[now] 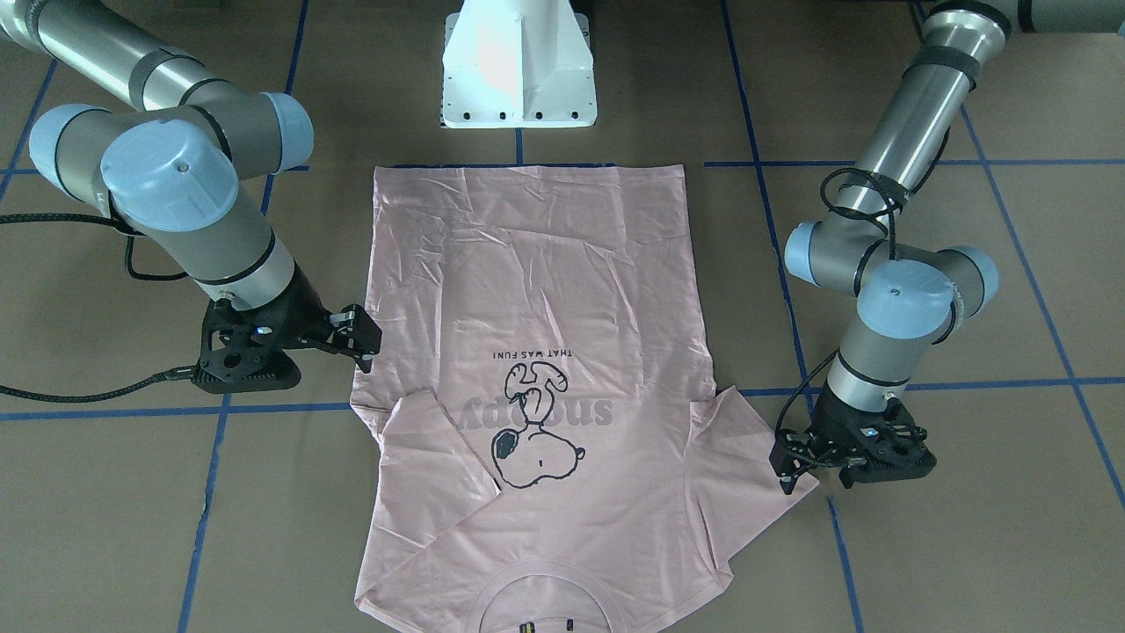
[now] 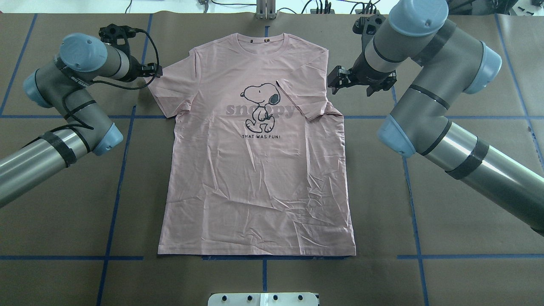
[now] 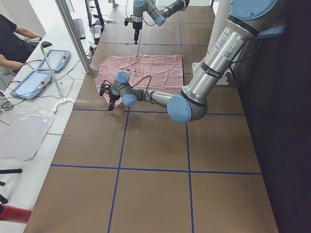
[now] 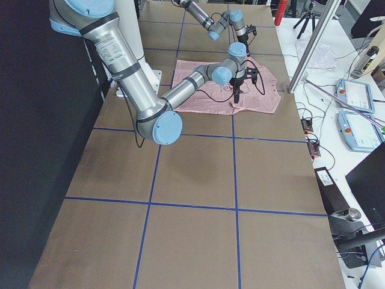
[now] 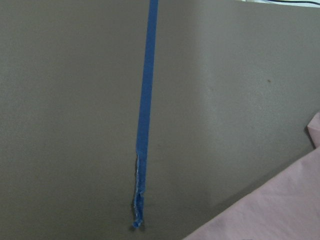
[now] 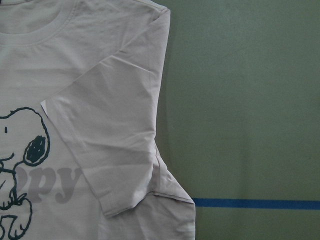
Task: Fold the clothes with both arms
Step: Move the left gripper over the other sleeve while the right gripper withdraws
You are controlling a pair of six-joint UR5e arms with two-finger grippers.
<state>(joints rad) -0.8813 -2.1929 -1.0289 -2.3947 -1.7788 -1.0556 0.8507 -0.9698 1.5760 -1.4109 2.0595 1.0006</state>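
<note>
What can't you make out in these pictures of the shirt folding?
Left hand: open, but absent from its wrist view.
Right hand: likewise.
Collar label: cut off by the front-facing view's bottom edge, too small overhead.

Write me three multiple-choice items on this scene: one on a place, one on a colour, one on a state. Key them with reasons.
1. On the pale pink cotton T-shirt, the folded-in short sleeve lies: A) on the hem B) on the chest beside the black-outlined Snoopy drawing C) on bare table.
2. The tape lines on the brown table are: A) red B) yellow C) blue.
3. The T-shirt lies: A) flat, print up B) print down C) bunched.
B: overhead, the sleeve ends beside Snoopy's head. C: blue grid in every view. A: drawing faces up, body spread.
</note>
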